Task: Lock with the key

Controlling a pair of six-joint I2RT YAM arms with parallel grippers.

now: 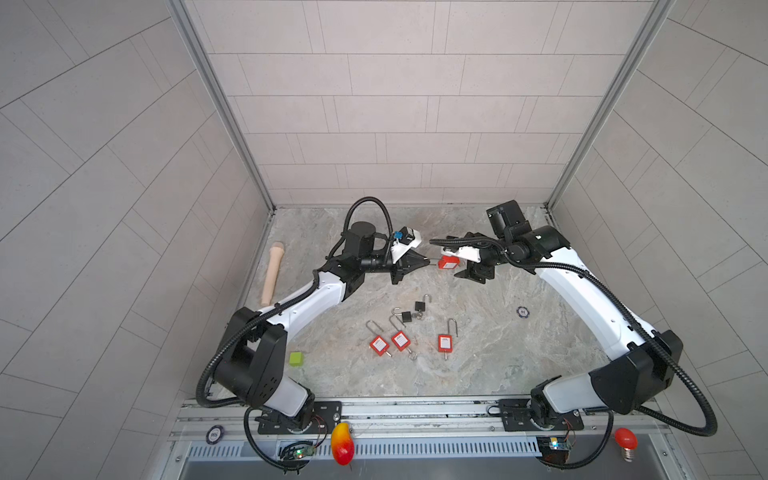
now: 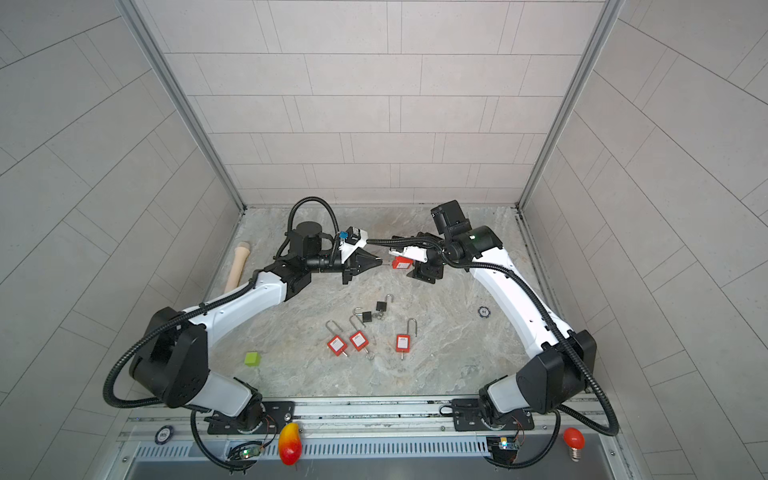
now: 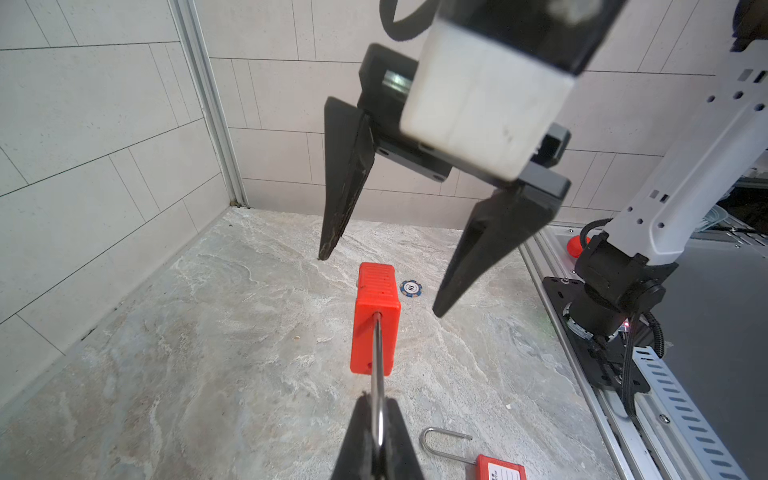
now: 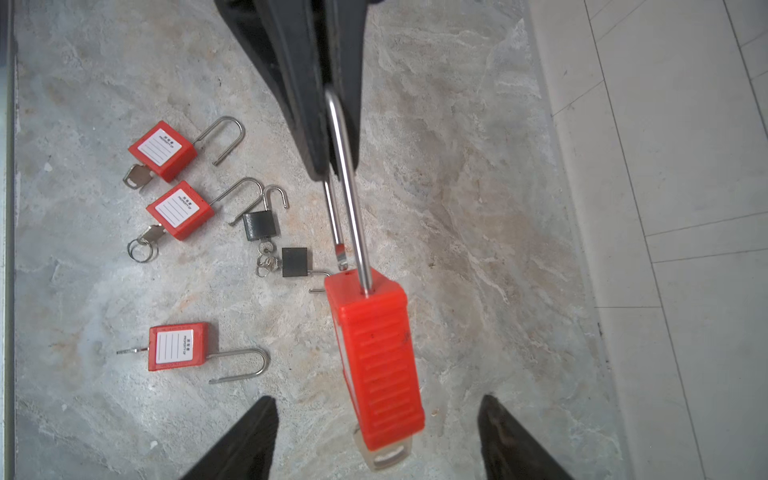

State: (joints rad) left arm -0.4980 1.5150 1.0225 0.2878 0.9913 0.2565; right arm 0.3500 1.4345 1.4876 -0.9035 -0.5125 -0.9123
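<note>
A red padlock [image 1: 449, 262] [image 2: 402, 262] hangs in the air above the back of the table. My left gripper [image 1: 427, 262] [image 3: 376, 405] is shut on its steel shackle [image 3: 377, 365] [image 4: 349, 187]. The shackle's short leg ends just clear of the red body [image 4: 378, 361]. A key [image 4: 388, 457] sticks out of the body's far end. My right gripper [image 1: 444, 258] [image 4: 378, 399] is open, one finger on each side of that key end, touching neither the body nor the key.
On the marble table [image 1: 498, 353] lie three more red padlocks [image 1: 444, 343] with keys and two small black padlocks [image 1: 407, 316]. A poker chip [image 1: 523, 311] lies to the right. A green cube [image 1: 296, 358] and a beige handle [image 1: 272, 272] are on the left.
</note>
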